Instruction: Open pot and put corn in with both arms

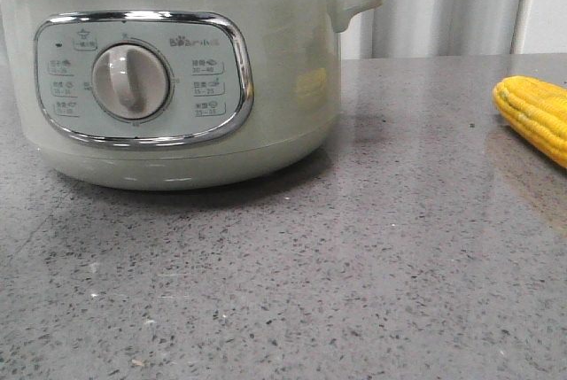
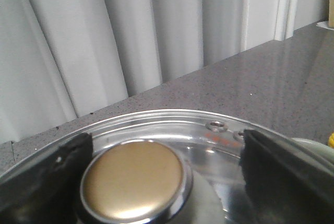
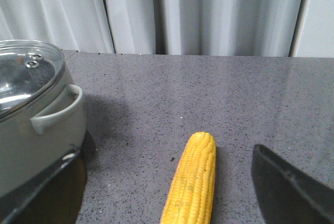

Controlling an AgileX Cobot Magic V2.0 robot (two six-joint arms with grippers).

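Observation:
The sage-green pot stands at the left of the grey table with its glass lid on. My left gripper is open over the lid, its black fingers on either side of the round gold knob, the left one close to it, the right one apart. The yellow corn lies on the table at the right edge. In the right wrist view the corn lies between the fingers of my open right gripper, untouched. The pot shows beside it. Neither gripper shows in the front view.
The pot's side handle sticks out toward the corn. Pale curtains hang behind the far edge of the speckled grey table.

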